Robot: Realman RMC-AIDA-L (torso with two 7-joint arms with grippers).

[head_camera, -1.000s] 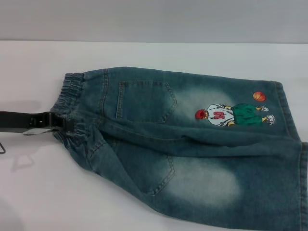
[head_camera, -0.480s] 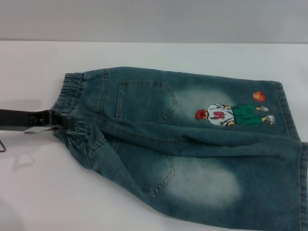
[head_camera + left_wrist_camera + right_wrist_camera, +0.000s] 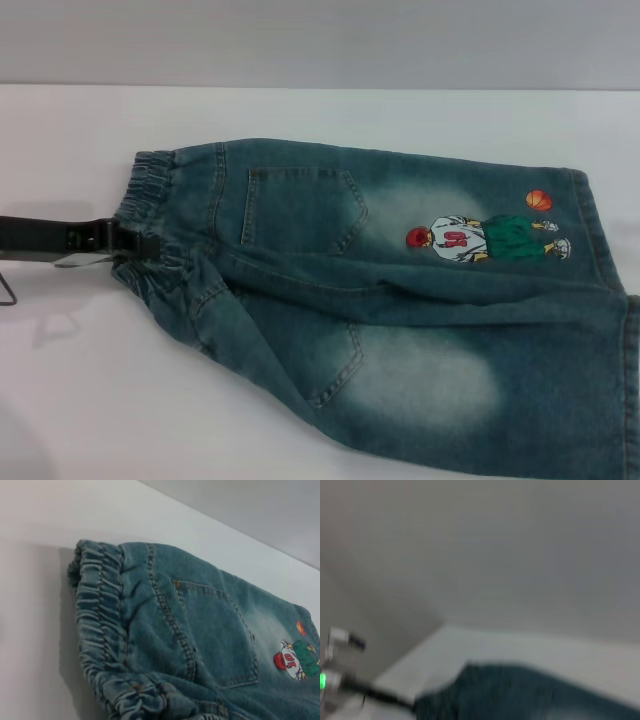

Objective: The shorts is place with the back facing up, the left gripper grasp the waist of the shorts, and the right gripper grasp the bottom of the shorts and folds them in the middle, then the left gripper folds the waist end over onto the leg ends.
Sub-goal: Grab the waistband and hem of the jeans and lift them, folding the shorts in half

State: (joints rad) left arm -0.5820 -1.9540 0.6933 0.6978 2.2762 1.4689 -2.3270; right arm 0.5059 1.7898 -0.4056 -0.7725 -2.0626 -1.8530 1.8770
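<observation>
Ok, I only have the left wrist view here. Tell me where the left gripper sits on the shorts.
Observer: Head view: the left gripper meets the waist mid-band, coming from the robot's left.
Operator: Now report the right gripper.
Observer: Not visible anywhere; its wrist camera sees the shorts from a distance.
Operator: Check the leg ends.
Observer: The leg ends lie flat toward the robot's right, nothing folded yet.

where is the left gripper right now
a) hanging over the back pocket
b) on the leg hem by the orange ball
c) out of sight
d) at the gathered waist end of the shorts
d: in the head view the left gripper reaches in from the robot's left and its tip meets the waist of the shorts, far from the hems and the pocket.
</observation>
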